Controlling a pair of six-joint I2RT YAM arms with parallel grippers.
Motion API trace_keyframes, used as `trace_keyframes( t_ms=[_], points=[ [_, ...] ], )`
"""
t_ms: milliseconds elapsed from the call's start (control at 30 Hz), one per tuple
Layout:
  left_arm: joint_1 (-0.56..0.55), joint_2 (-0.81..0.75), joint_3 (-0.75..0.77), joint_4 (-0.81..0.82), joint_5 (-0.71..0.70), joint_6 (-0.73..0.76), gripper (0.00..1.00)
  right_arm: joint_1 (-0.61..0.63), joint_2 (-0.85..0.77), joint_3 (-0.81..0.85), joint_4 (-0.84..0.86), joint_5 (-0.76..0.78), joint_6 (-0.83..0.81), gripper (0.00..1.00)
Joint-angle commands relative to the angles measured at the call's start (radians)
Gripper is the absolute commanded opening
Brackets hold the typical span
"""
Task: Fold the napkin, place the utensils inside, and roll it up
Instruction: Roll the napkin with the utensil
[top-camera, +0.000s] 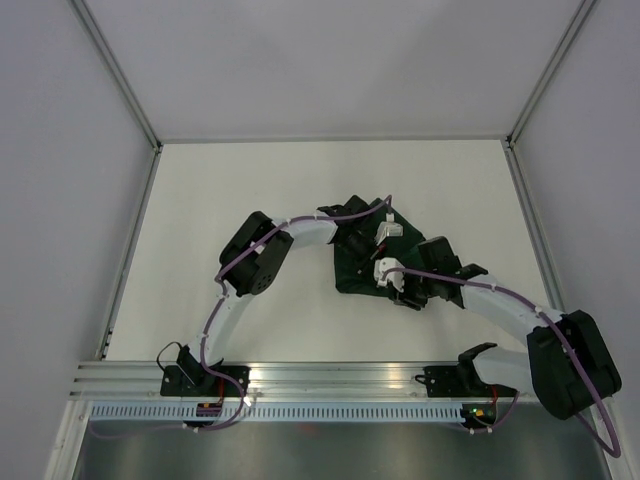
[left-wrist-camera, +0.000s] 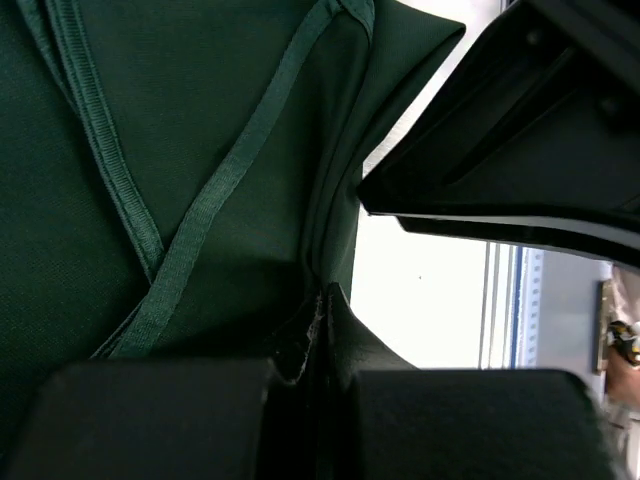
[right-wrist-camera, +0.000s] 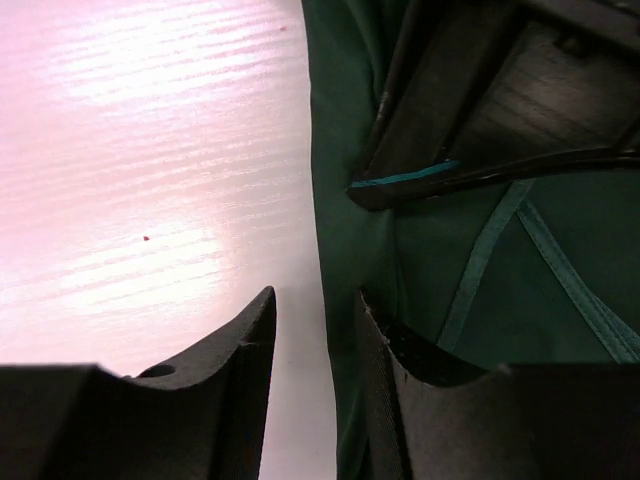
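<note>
Napkin (top-camera: 352, 268) lies bunched mid-surface (top-camera: 230, 190), with its hems crossing in the left wrist view. Left gripper (left-wrist-camera: 322, 300) is closed, pinching a fold of the cloth near its edge. Right gripper (right-wrist-camera: 315, 300) is open and straddles the napkin's side edge, one finger over bare surface, the other over cloth, gripping nothing. The two grippers are close together over the napkin.
</note>
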Motion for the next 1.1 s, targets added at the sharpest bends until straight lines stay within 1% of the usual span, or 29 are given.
trace_keyframes(
  t_ms=[0, 133, 300, 733, 933, 1067],
  points=[
    [0.018, 0.092, 0.0, -0.072, -0.157, -0.011, 0.02, 0.039, -0.051, -0.055, 0.164, 0.116, -0.054, 0.44],
    [0.022, 0.115, 0.012, -0.088, -0.159, -0.024, 0.02, 0.093, -0.065, -0.083, 0.199, 0.133, -0.049, 0.46],
    [0.027, 0.128, 0.032, -0.095, -0.154, -0.033, 0.02, 0.134, -0.033, -0.092, 0.233, 0.162, -0.044, 0.49],
    [0.038, 0.171, 0.084, -0.166, -0.117, -0.024, 0.02, 0.142, 0.084, -0.065, 0.238, 0.167, -0.069, 0.51],
    [0.051, 0.182, 0.099, -0.189, -0.111, -0.024, 0.02, 0.144, 0.151, -0.034, 0.215, 0.156, -0.087, 0.49],
    [0.077, 0.179, 0.098, -0.194, -0.096, -0.033, 0.02, 0.145, 0.237, 0.003, 0.216, 0.148, -0.089, 0.46]
  ],
)
